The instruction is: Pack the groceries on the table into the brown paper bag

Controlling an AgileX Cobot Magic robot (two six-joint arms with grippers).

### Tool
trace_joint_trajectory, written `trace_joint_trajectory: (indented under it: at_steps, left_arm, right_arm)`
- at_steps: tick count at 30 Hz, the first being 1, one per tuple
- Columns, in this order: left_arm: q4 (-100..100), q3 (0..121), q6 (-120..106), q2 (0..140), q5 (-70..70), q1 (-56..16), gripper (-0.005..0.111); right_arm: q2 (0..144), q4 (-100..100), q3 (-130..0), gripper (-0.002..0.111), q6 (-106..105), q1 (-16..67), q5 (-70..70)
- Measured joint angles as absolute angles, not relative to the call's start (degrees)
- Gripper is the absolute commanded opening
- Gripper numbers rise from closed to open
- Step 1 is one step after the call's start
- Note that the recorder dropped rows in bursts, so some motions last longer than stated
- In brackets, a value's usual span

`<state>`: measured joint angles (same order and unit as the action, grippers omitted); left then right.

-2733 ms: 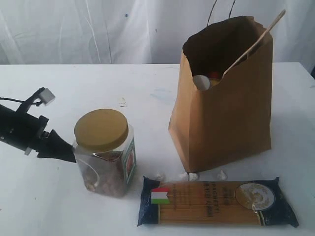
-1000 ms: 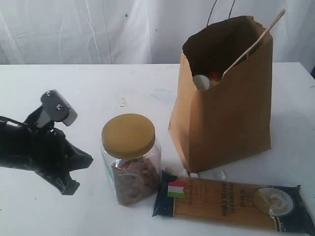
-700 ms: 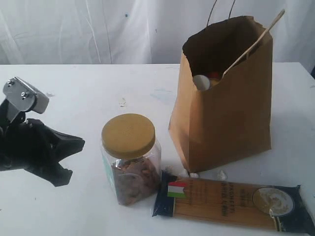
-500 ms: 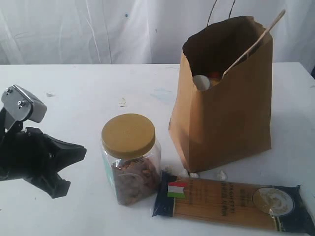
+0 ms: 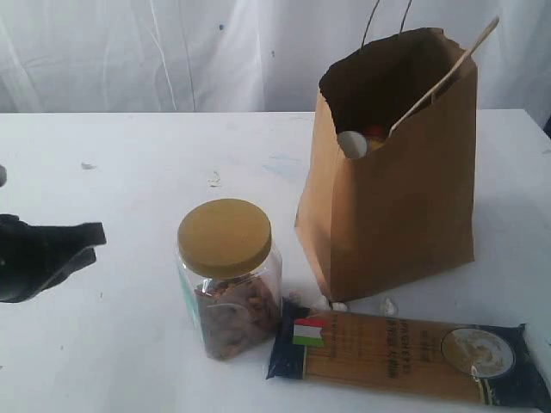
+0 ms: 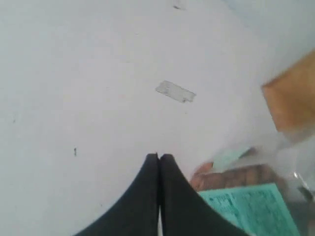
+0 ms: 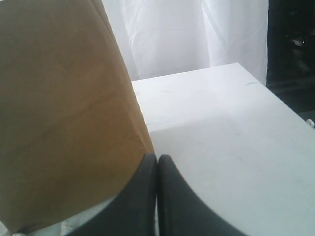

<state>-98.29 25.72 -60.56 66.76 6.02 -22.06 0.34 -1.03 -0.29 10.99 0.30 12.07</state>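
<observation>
The clear jar (image 5: pixel 227 277) with its gold lid stands upright on the white table (image 5: pixel 146 163), just left of the long spaghetti packet (image 5: pixel 405 354) lying flat at the front. The brown paper bag (image 5: pixel 392 181) stands open behind them, with a wooden stick and some white and red items showing inside. My left gripper (image 5: pixel 93 237) is shut and empty at the table's left edge, well clear of the jar; the left wrist view shows the jar's teal label (image 6: pixel 251 211) beside the closed left gripper (image 6: pixel 159 156). My right gripper (image 7: pixel 157 157) is shut and empty beside the bag's side (image 7: pixel 64 113).
Small white crumbs (image 5: pixel 340 306) lie at the bag's base and farther back (image 5: pixel 213 179). A white curtain hangs behind the table. A grey scuff (image 6: pixel 175 91) marks the tabletop in the left wrist view. The table's right edge (image 7: pixel 288 105) drops off beyond the bag.
The left arm has pulled back to the left, away from the jar, leaving it standing next to the spaghetti packet, which slid right earlier. The bag has not moved.
</observation>
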Motion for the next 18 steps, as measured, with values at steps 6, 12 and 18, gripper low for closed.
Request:
trace_joint_trajectory:
  at_steps: [6,12,18]
  left_arm:
    - [-98.58,25.72,-26.32,66.42,18.31,-22.06,0.000]
    - [-55.99,24.40,-9.53,64.08,54.74,-21.61,0.000]
    - [-0.93,28.36,-11.79,62.58,21.83,-22.52,0.000]
  right_arm:
    - [0.34,-1.03,-0.29,0.000,10.99,0.30,12.07]
    - [0.34,-1.03,-0.29,0.000,10.99,0.30,12.07]
    - [0.34,-1.03,-0.29,0.000,10.99,0.30,12.07]
